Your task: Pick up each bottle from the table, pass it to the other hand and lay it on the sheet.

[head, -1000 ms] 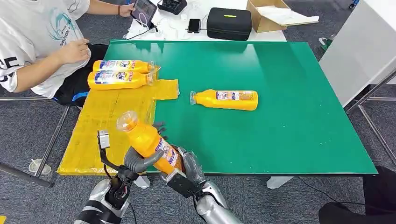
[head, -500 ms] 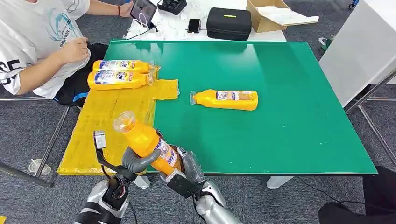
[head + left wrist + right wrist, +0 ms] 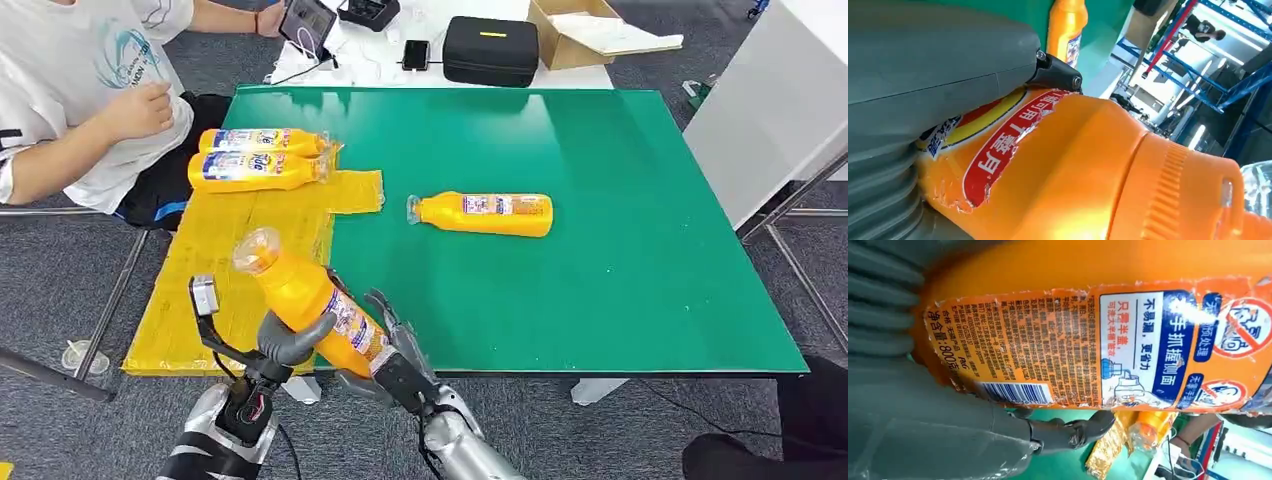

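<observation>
Four orange bottles are present: two lie on the yellow sheet (image 3: 230,250), one (image 3: 484,213) lies on the green table (image 3: 620,250), and one, the held bottle (image 3: 310,305), is tilted. The left hand (image 3: 290,340) wraps its fingers around it; the right hand (image 3: 395,365) has its fingers spread open beside its lower part. The right wrist view shows the back label (image 3: 1088,347).

Glossy orange plastic bottle (image 3: 310,300) with torn paper label, crinkled yellow sheet (image 3: 230,250), smooth green table (image 3: 600,250)

Green table (image 3: 640,250) w/ yellow sheet (image 3: 230,260) on left, one bottle (image 3: 485,213) lying mid-table.
</observation>
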Motion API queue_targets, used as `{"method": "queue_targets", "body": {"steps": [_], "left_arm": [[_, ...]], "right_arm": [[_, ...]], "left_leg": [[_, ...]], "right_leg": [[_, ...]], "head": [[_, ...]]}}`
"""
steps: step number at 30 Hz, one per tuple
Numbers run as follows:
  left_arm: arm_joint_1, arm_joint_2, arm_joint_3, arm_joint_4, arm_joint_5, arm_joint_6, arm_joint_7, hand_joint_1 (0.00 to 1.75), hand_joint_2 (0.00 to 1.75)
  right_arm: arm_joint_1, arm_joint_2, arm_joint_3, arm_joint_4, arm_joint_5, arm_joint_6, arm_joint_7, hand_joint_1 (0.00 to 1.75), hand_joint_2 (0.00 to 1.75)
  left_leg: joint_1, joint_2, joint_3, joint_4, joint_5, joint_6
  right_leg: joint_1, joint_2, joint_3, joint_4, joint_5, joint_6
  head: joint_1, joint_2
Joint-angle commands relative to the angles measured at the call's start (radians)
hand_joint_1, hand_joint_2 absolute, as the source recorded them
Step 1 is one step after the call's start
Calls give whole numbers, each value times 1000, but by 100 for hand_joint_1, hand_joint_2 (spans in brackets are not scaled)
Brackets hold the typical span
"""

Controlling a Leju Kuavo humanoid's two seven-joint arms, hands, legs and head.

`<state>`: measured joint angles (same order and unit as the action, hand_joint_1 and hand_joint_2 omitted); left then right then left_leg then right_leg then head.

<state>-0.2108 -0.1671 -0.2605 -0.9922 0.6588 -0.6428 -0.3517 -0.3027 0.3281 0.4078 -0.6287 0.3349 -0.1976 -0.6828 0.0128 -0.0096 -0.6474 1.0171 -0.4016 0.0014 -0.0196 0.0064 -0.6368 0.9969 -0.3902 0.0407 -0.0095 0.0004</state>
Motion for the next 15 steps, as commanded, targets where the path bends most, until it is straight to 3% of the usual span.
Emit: {"method": "queue_targets", "body": {"steps": [1, 7, 8, 12, 15], "left_arm": [[-78, -5, 79, 15, -150, 183, -114, 175, 175], [-102, -5, 115, 15, -217, 256, -150, 175, 175], [-186, 9, 221, -4, -599, 669, -326, 175, 175], [-248, 40, 243, 47, -926, 993, -346, 175, 175], [-283, 51, 248, 116, -969, 1045, -346, 175, 175]], "right_arm": [[60, -39, -49, -242, -73, 49, -9, 0, 0], [88, -47, -54, -336, -77, 17, -4, 0, 0], [161, -67, -48, -610, -96, -98, 4, 0, 0], [177, -86, 0, -701, -121, -121, 2, 0, 0], [178, -86, 16, -713, -134, -126, -9, 0, 0]], "left_leg": [[1, -2, 0, 1, 0, 0], [1, -2, 1, 1, -1, 1], [1, -3, 1, 2, -1, 1], [1, -2, -1, 1, 1, 0], [1, -1, 1, 1, 0, 0]], "right_leg": [[1, -3, 1, 0, -1, -1], [2, -4, 3, 0, -2, -2], [2, -4, 3, 1, -2, -2], [1, -3, 0, 1, 0, -2], [2, -1, 2, 0, -1, -2]], "head": [[0, 0], [0, 0], [0, 0], [0, 0], [0, 0]]}}
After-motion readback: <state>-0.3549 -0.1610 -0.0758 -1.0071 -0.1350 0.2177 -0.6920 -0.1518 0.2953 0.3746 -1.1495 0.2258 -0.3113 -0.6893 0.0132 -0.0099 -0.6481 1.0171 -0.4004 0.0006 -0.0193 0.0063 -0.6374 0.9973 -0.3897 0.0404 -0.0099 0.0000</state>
